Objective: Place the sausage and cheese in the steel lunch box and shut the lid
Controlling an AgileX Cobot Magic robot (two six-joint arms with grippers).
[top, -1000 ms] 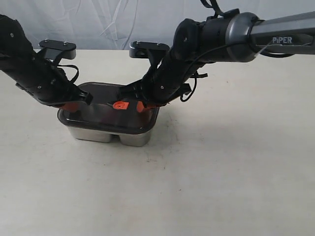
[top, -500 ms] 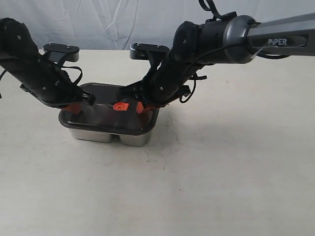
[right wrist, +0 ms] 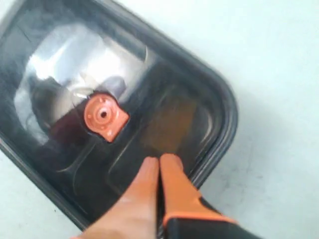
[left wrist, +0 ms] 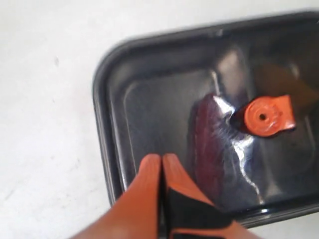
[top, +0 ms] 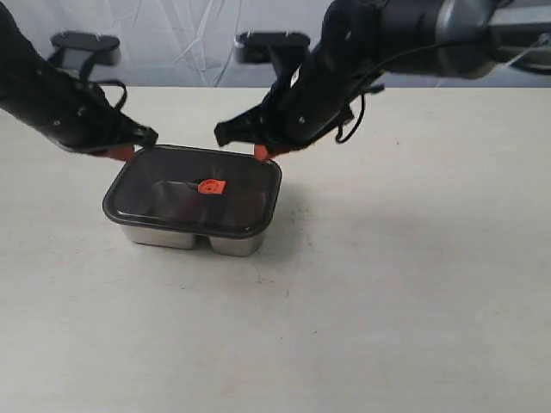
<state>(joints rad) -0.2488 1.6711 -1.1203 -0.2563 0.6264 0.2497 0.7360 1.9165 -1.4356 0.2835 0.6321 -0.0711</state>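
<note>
The dark translucent lid [top: 194, 191] lies flat on the steel lunch box [top: 185, 237], its orange valve tab [top: 210, 186] in the centre. Through the lid the red sausage [left wrist: 212, 144] shows dimly in the left wrist view. A dull yellow-brown shape, the cheese [right wrist: 167, 124], shows under the lid in the right wrist view. My left gripper [top: 122, 153] is shut and empty, lifted just above the lid's back left corner. My right gripper [top: 261, 152] is shut and empty too, above the back right edge. Both pairs of orange fingertips [left wrist: 162, 160] [right wrist: 159, 162] are pressed together.
The box stands on a pale tabletop [top: 413, 275] with nothing else on it. A wrinkled white backdrop [top: 189, 34] runs behind the table. Both black arms reach in from the back, left [top: 52, 103] and right [top: 362, 60].
Both grippers have risen off the lid. The lid stays flat on the box, which has not moved.
</note>
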